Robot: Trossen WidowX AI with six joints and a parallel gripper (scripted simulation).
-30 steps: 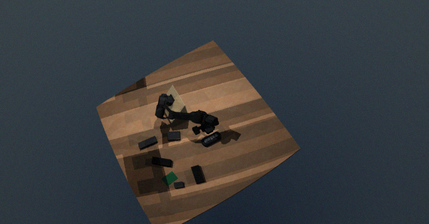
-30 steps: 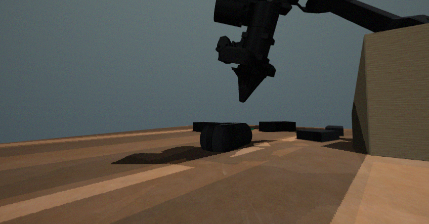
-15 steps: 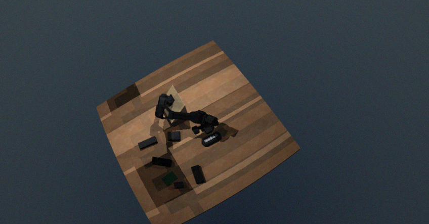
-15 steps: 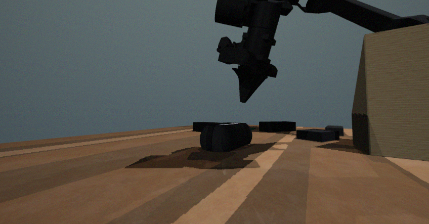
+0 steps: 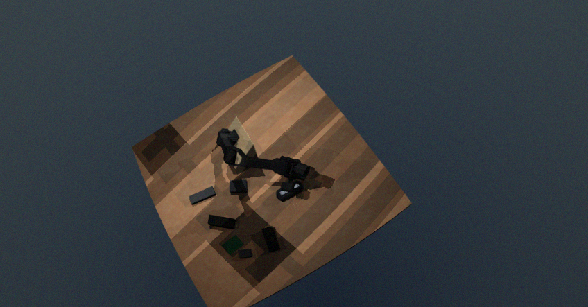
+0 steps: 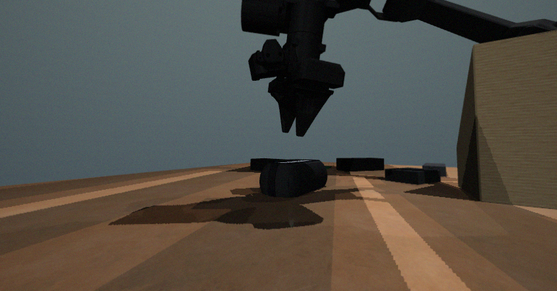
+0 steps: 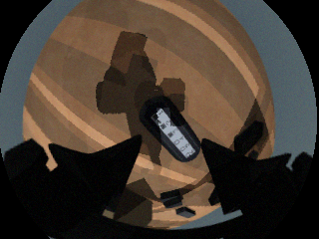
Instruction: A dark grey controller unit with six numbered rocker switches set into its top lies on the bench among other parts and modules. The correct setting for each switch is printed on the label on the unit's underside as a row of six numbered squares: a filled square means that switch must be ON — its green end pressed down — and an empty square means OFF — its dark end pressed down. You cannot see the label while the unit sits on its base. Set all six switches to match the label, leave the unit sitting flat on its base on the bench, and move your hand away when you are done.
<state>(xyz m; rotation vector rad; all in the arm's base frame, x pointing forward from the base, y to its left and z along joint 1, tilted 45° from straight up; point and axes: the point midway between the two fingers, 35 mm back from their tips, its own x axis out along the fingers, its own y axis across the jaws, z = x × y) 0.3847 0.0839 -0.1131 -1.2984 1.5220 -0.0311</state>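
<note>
The dark controller unit lies face up on the bench, its switches on top. Its pale label faces up in the wrist view, running from upper left to lower right. Some squares towards its upper-left end look filled and some towards its lower-right end look empty; the full row is too small and blurred to read surely. My gripper is open and empty. It hangs above the unit without touching it, with a fingertip to either side of it in the wrist view.
A grey bar, a dark block, two long black blocks, a green board and a small dark module lie on the bench. A beige block stands beside the arm.
</note>
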